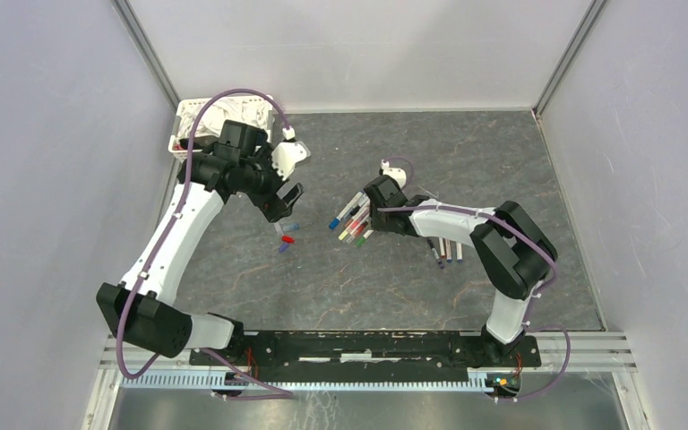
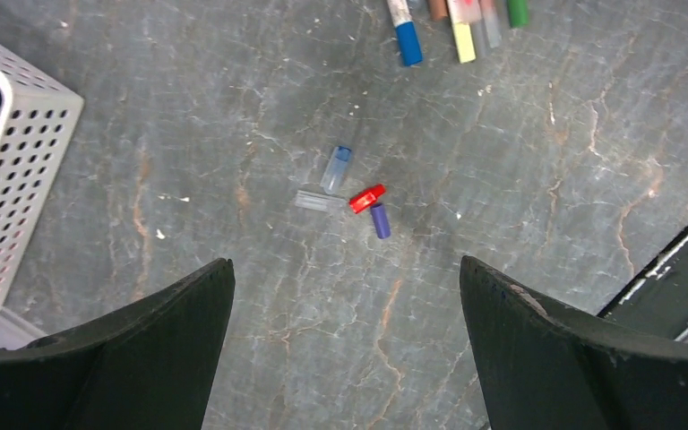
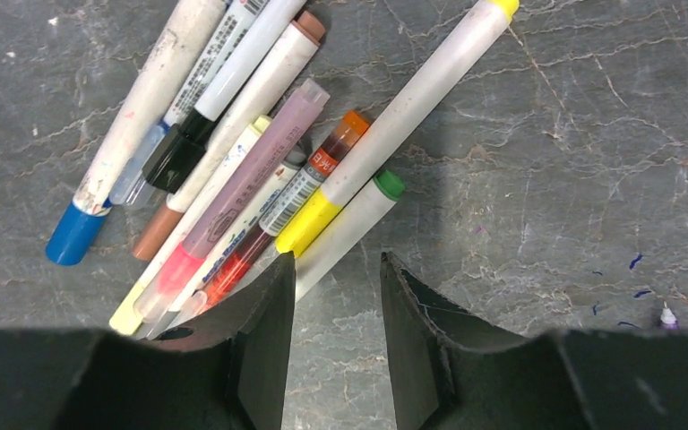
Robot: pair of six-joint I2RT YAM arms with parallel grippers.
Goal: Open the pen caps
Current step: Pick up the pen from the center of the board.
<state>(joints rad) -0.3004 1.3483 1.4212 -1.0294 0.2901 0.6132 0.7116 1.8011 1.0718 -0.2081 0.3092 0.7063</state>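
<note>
Small print on several of the pens (image 3: pixel 233 179) was too blurred to read. At the left stood a white perforated basket (image 2: pixel 18 170). The left gripper (image 2: pixel 345 278) hung released, jaws spread wide and empty, above four loose pen caps (image 2: pixel 367 198) on the grey table (image 2: pixel 546 179): one clear, one clear with a blue tip, one red, one purple. Further right, the pens lay bunched, with coloured ends. The right gripper (image 3: pixel 336 264) sat partly spread at their ends, gripping nothing.

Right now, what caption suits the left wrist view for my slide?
Open left claw hovers above loose pen caps on the grey table, pens beyond.
</note>
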